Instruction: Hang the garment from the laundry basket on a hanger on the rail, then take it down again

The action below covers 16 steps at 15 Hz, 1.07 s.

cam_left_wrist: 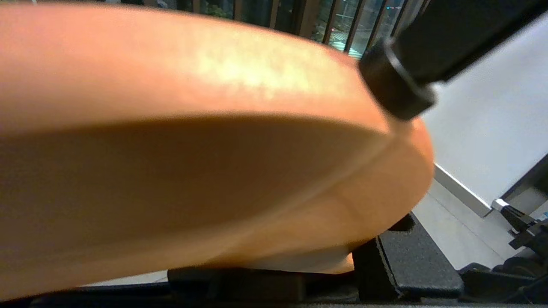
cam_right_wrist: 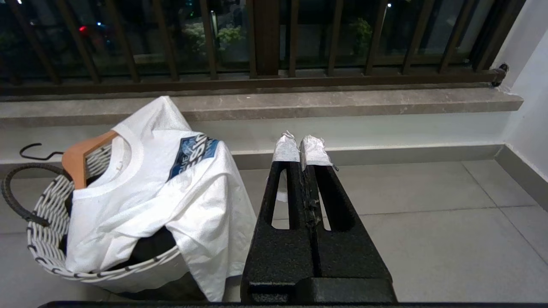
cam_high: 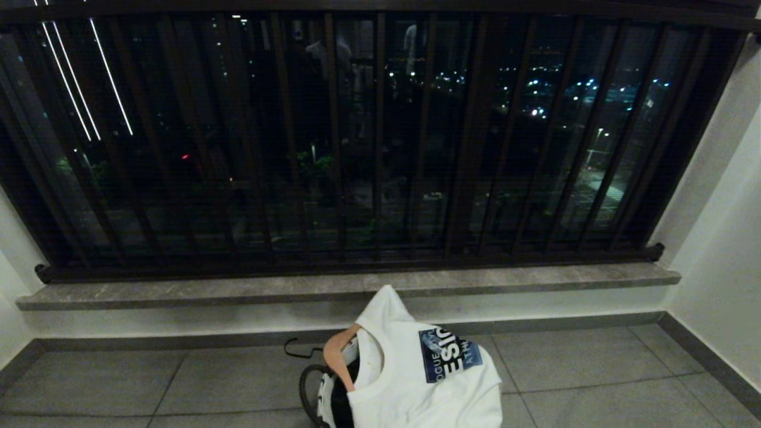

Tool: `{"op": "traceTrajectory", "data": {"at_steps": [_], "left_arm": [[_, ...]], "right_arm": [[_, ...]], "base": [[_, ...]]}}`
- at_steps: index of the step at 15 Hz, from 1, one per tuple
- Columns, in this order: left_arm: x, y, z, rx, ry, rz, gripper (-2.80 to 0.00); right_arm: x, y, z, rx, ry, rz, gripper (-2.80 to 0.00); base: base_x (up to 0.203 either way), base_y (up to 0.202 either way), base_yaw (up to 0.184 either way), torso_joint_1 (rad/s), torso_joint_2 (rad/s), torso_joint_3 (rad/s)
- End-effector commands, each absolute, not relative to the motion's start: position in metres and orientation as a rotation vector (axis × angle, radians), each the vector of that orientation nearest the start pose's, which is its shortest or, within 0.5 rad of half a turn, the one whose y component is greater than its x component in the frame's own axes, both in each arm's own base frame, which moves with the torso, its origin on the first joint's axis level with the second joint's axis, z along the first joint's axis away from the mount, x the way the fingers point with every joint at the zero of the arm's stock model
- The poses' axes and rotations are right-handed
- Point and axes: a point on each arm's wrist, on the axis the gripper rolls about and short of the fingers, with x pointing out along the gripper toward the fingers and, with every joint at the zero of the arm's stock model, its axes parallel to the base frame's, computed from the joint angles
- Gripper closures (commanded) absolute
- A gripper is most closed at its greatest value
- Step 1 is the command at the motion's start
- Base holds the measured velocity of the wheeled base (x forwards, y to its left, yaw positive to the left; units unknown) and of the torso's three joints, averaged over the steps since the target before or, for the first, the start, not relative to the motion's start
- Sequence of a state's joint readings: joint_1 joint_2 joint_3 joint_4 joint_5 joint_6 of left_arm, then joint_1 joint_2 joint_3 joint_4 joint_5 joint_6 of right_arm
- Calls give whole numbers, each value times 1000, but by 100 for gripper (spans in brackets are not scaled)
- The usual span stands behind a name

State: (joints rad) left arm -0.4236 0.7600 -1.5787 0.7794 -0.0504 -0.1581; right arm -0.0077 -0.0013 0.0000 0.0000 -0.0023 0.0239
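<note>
Loosely over laundry basket (cam_right_wrist: 47,239): white logo T-shirt (cam_right_wrist: 171,192) on wooden hanger (cam_right_wrist: 79,156); right gripper (cam_right_wrist: 299,149) closed, empty; left unreadable.

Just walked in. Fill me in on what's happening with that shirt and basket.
A white T-shirt with a blue chest logo sits on a wooden hanger with a black hook, draped over the small round woven laundry basket on the grey tiled floor below the dark barred window. The left gripper's jaws are closed on something else orange-brown, which fills the left wrist view. The right gripper hangs idle to the basket's right, jaws shut and empty. No rail is in view.
</note>
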Motion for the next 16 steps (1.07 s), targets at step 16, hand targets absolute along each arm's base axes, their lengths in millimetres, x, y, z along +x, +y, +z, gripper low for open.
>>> {"op": "traceTrajectory", "data": {"at_steps": [16], "left_arm": [[-31, 13, 411, -194, -119, -481, 0]], "right_arm": [[-23, 0, 75, 20, -1, -9, 0]], "base": [[0, 0, 0, 70, -346, -279]]}}
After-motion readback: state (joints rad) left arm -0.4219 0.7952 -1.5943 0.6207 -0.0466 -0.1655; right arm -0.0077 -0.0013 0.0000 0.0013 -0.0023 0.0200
